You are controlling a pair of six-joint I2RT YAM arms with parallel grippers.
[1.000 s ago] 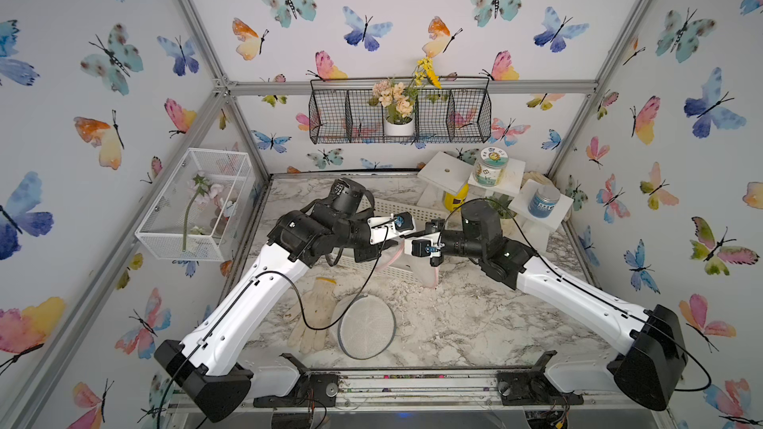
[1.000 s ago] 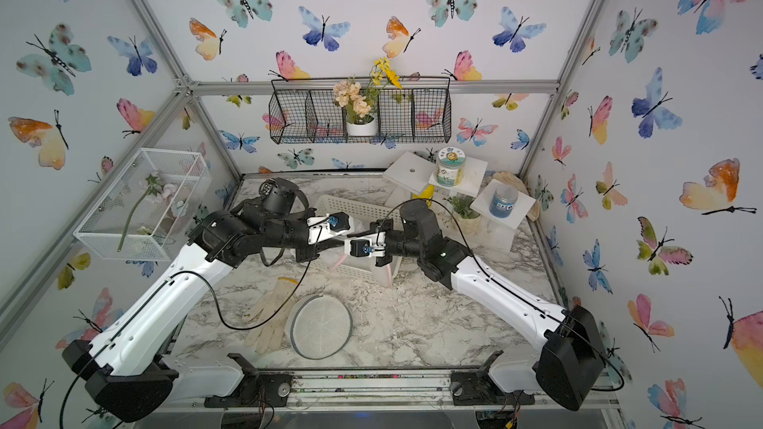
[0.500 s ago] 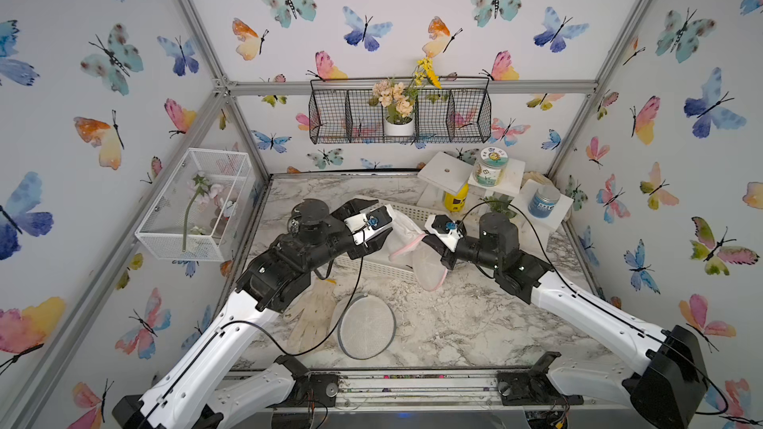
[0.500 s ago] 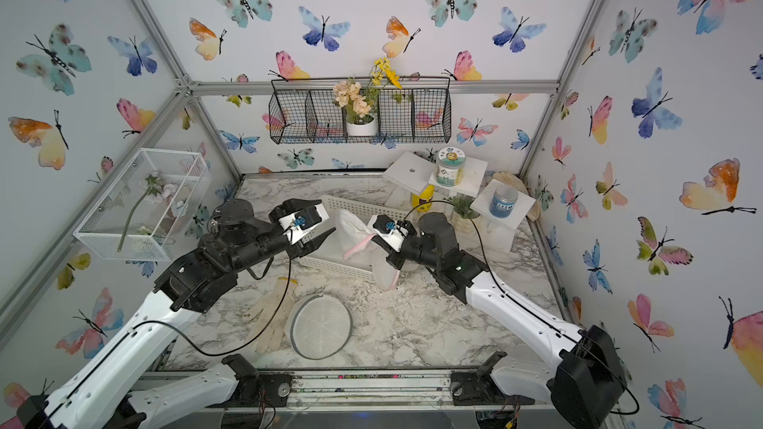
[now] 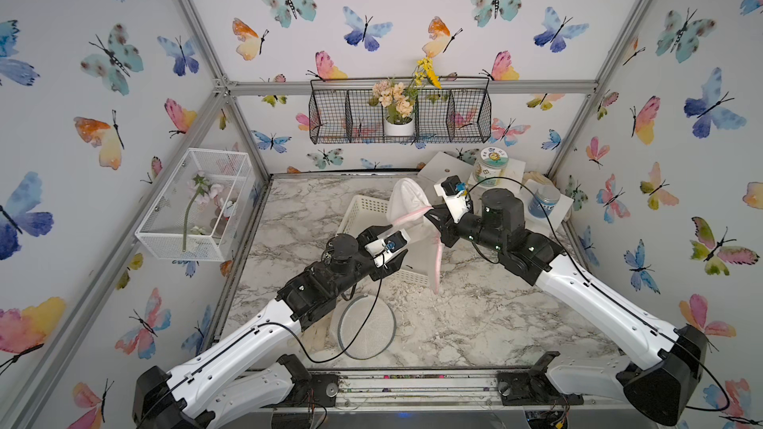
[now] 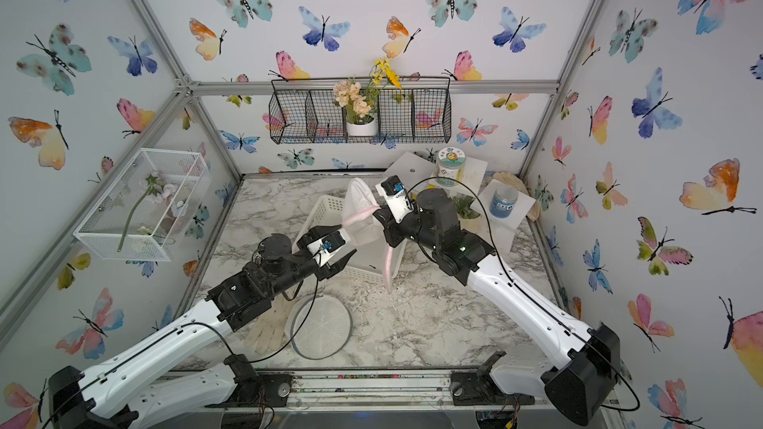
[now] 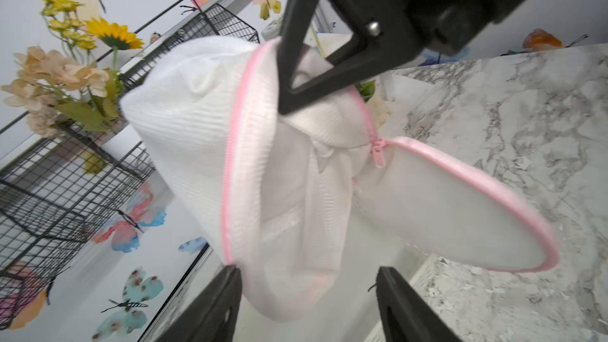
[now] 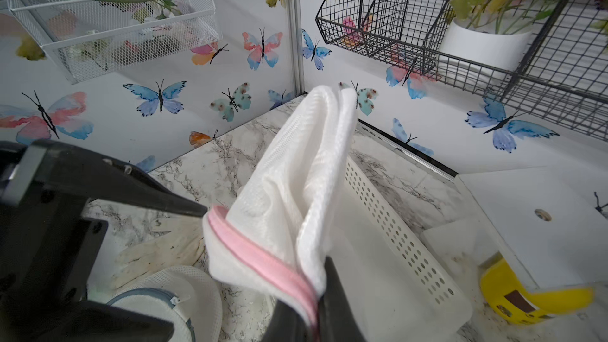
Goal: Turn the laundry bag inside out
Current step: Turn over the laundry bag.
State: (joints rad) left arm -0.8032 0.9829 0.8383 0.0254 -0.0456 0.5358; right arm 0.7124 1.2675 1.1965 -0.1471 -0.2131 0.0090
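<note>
White mesh with pink zip trim: the laundry bag [image 5: 406, 208] [image 6: 358, 206] is held clear of the marble table [image 5: 475, 323] in both top views.

Right pincer [image 5: 431, 216] [image 6: 377, 214]: clenched on the laundry bag. In the right wrist view the pink zip edge and a fold of mesh are pinched between its fingers [image 8: 339, 307]. The bulk of the bag [image 8: 296, 176] stands up and away beyond the fingertips. A pink-edged flap [image 5: 434, 266] [image 7: 460, 208] hangs below this pincer. Whether the flap's lower end touches the table cannot be told.

Left pincer [image 5: 397, 239] [image 6: 342, 240]: released, jaws well apart, gripping nothing. In the left wrist view the bag's lowest fold [image 7: 296, 291] hangs just ahead of the gap between the two fingertips [image 7: 230, 284]. One fingertip lies at the end of the pink trim; contact there cannot be confirmed. The left pincer sits below and just beside the right pincer, facing it.

White perforated basket [image 5: 363, 208] [image 8: 394, 241]: on the table, under the bag and under both pincers' tips.

Round mesh pouch with a grey rim [image 5: 365, 323]: flat on the table, on the near side of the left pincer and partly under that arm. A pale glove [image 6: 264, 332] lies just beside it.
</note>
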